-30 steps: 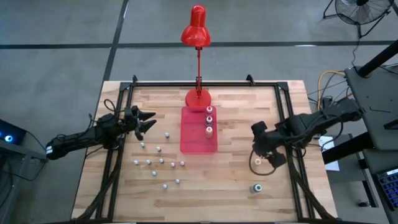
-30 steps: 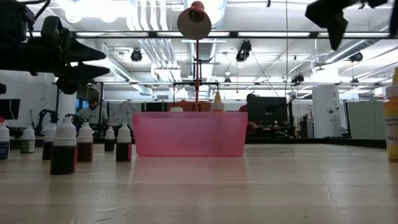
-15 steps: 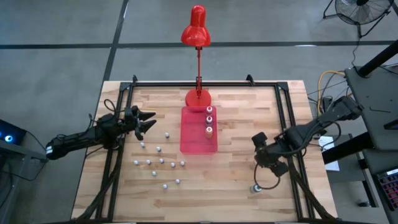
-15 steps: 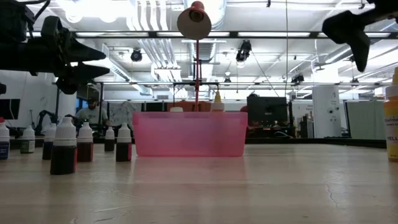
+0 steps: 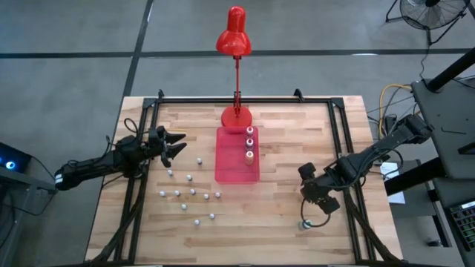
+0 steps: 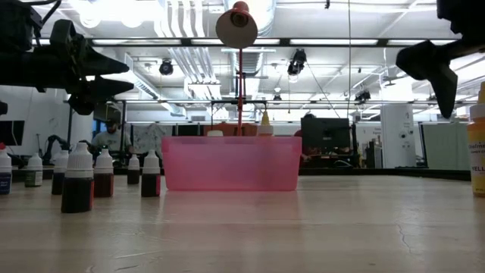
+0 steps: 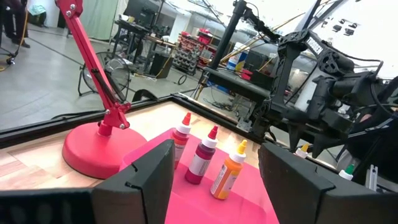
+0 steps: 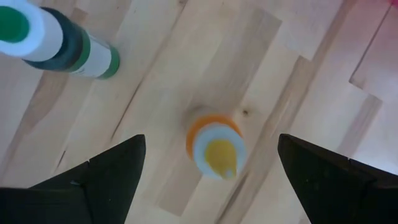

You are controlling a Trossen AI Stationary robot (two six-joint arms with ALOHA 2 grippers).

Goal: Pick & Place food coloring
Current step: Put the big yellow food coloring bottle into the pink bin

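1. Three bottles with colored caps (image 5: 249, 143) stand in the red tray (image 5: 230, 172). That part looks done.
2. The right gripper (image 5: 318, 194) hangs over the tabletop (image 5: 282, 215), near the right edge. Its fingers (image 8: 99, 171) are spread wide and hold nothing.
3. A bottle with a yellow cap (image 8: 215, 147) stands right under the right gripper, between its two fingers. It is not grabbed yet. I think this bottle is next.
4. A bottle with a green cap (image 8: 59, 43) stands just beside the yellow one, outside the fingers. It waits too.
5. The left gripper (image 5: 172, 143) waits up in the air at the left side of the tabletop. Its fingers (image 7: 149, 177) are open and empty.
6. Many small bottles with white caps (image 5: 191, 191) stand on the tabletop, between the left gripper and the tray, nearer the front edge. None of them is in the tray.
7. So most of the job is left.
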